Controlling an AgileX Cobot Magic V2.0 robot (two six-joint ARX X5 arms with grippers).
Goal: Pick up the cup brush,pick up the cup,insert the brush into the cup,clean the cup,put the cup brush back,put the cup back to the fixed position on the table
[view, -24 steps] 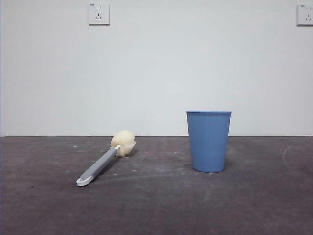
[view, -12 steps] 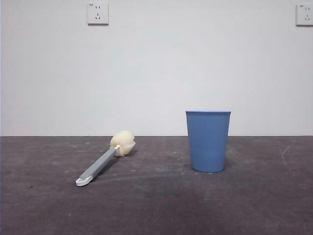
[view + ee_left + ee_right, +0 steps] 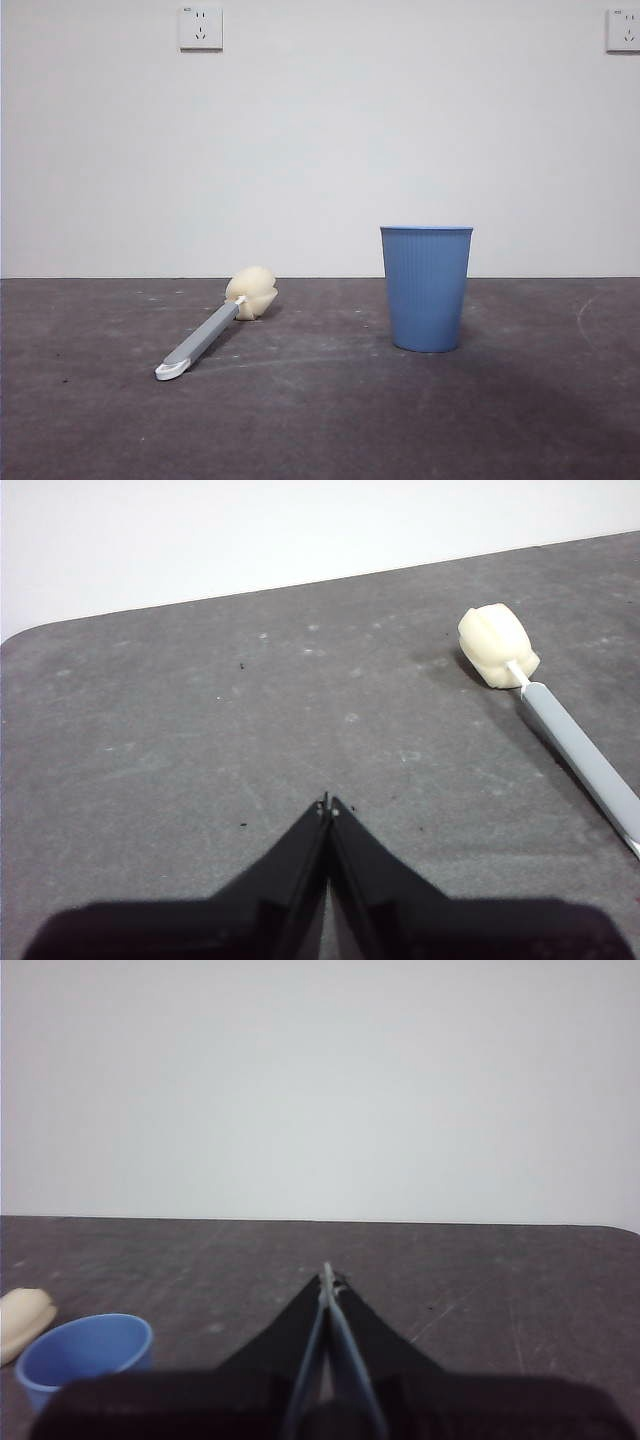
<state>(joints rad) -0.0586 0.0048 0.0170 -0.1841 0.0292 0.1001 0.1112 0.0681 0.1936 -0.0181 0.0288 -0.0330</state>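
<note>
Starting at step one: cup brush lying left on desk, sponge head far, cup upright to right. Both fingers pressed together, left gripper and right gripper empty. Next: spread left fingers, descend onto grey handle.

Ribbed plastic cup, matte scuffed table
</note>
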